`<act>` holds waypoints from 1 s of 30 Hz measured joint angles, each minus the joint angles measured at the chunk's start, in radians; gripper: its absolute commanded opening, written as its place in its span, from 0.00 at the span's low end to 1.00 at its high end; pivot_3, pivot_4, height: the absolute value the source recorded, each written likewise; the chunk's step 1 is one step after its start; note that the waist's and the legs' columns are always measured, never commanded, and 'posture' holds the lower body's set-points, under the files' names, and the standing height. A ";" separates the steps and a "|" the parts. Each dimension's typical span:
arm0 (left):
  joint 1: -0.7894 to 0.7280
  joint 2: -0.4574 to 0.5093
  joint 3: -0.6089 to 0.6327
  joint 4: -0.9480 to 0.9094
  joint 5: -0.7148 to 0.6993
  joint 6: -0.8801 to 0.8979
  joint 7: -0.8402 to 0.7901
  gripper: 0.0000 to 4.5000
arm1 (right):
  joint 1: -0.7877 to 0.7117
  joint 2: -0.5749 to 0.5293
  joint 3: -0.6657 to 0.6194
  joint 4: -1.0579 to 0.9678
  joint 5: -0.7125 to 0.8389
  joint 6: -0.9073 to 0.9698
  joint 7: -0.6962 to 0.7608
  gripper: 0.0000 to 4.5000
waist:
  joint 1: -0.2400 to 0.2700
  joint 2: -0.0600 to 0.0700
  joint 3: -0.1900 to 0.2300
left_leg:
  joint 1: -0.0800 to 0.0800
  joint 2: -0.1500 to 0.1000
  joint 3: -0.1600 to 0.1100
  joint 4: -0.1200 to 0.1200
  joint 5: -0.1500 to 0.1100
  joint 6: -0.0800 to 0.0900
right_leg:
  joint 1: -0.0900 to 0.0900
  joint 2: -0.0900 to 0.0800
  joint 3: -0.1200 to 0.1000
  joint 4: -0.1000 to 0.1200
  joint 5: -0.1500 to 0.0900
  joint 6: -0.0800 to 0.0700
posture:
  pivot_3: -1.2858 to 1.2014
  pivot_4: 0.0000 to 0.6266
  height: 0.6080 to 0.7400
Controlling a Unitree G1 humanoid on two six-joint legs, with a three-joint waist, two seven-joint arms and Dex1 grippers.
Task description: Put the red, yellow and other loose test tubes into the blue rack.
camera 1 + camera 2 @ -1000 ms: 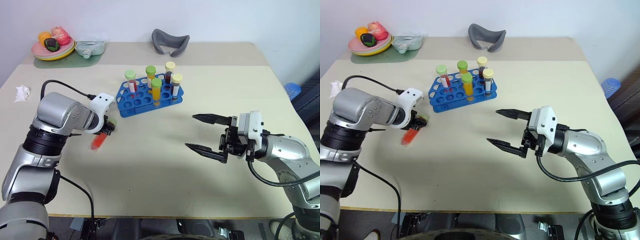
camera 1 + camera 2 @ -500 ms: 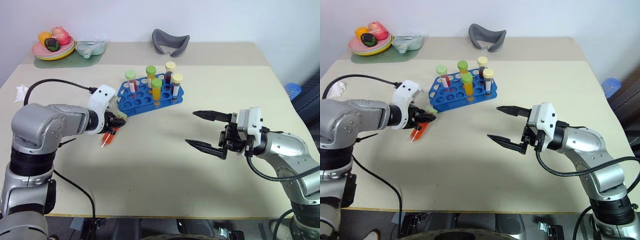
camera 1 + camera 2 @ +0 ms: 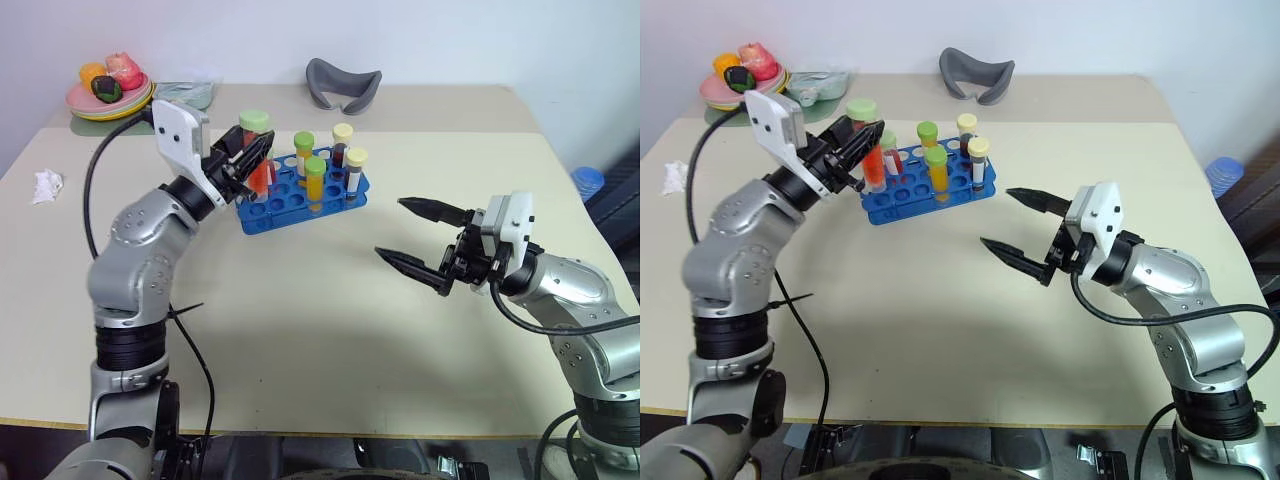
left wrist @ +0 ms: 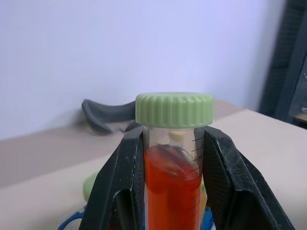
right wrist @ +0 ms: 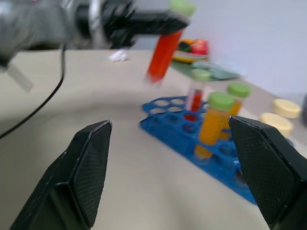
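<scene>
Pinching the red test tube (image 3: 262, 172) just below its green cap, the left gripper (image 3: 252, 160) is carrying it upright above the near-left end of the blue rack (image 3: 300, 193), probably so it can drop straight into a free hole. Further right, the right gripper (image 3: 418, 240) is hovering over the table (image 3: 300, 330) with fingers spread wide, holding nothing, seemingly waiting clear of the rack

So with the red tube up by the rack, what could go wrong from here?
The left tool grips the red tube just under its green cap, so the long body might swing. It hangs upright over the blue rack, but it could miss a hole or knock the green-capped tubes standing close by.
</scene>
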 measured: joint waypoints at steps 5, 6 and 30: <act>0.011 -0.072 -0.034 0.091 0.062 -0.185 0.004 0.34 | -0.017 0.024 0.000 0.000 -0.001 0.034 -0.064 0.88 | -0.004 0.000 0.000 | 0.000 0.000 0.000 0.000 0.000 0.000 | 0.000 0.000 0.000 0.000 0.000 0.000 | 0.52 0.24 1.00; 0.015 -0.085 -0.037 0.111 0.072 -0.216 0.005 0.34 | -0.017 0.027 0.001 0.000 -0.002 0.038 -0.072 0.88 | -0.004 0.000 0.000 | 0.001 0.000 0.000 0.000 0.000 0.000 | 0.000 0.000 0.000 0.000 0.000 0.000 | 0.52 0.24 1.00; -0.089 -0.214 -0.071 0.617 0.267 -0.681 0.117 0.34 | 0.018 0.045 0.000 -0.037 -0.010 0.082 -0.147 0.88 | -0.004 0.000 0.000 | 0.001 0.000 0.000 0.000 0.000 0.000 | 0.000 0.000 0.000 0.001 0.000 0.000 | 0.52 0.24 1.00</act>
